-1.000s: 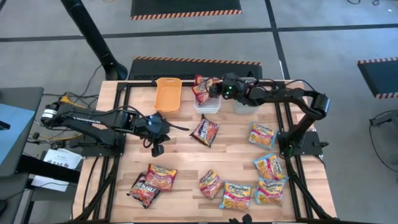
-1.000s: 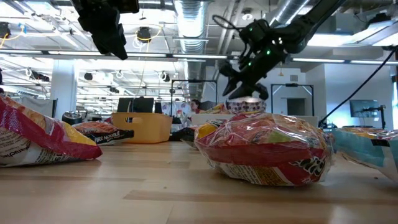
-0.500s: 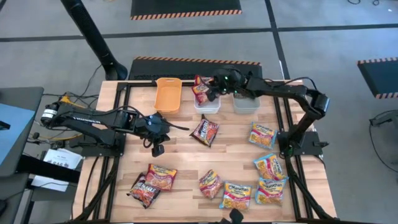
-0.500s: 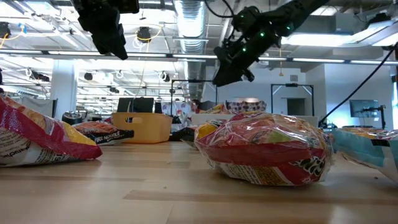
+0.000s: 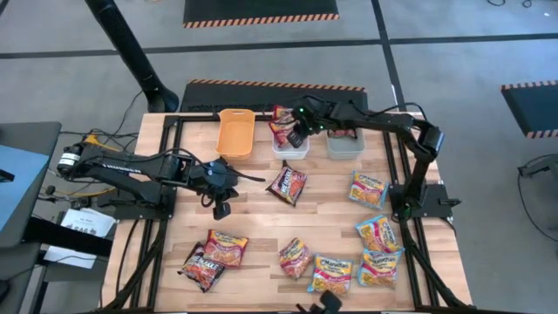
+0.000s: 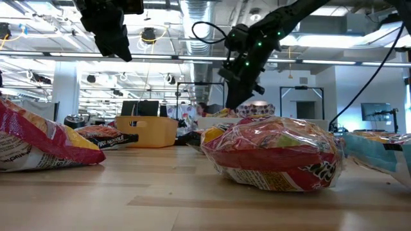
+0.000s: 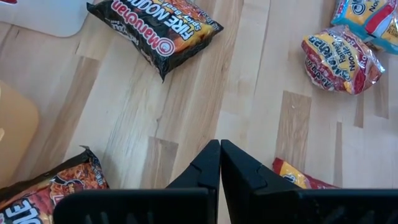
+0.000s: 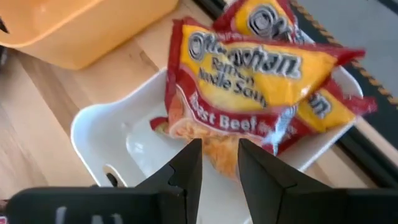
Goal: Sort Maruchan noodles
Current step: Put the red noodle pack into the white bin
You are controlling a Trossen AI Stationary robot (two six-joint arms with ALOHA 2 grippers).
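R gripper (image 5: 296, 135) is over the white bin (image 5: 290, 146) at the far side of the table, between the orange bin (image 5: 235, 131) and grey bin (image 5: 345, 144). Fingers (image 8: 186, 171) stand apart w/ a gap, nothing between them — released. In the R wrist view a red-yellow beef pkt (image 8: 249, 106) lies tilted across the white bin's rim (image 8: 93, 134), another like pkt partly under it; the fingertips sit just short of its edge, can't tell if touching. In the low view this arm comes down from upper right, gripper (image 6: 232, 96) above the bins.

L gripper (image 5: 220, 208) waits over the table's left-middle, fingers (image 7: 208, 165) clenched tight together, holding nothing (bare wood below).

Rest of noodles on the table: dark Fire Noodle pkt (image 5: 287, 181) at centre, near the white bin; another dark pkt (image 5: 201, 264) touching a red-orange one (image 5: 227, 247) at near left; red-orange pkt (image 5: 294, 255) near centre front; yellow-blue pkts at right — one (image 5: 368, 187) mid-right, one (image 5: 378, 233) below it, two more (image 5: 331, 272) (image 5: 377, 267) along the near edge. Low view: red pkt (image 6: 273, 153) fills the foreground.
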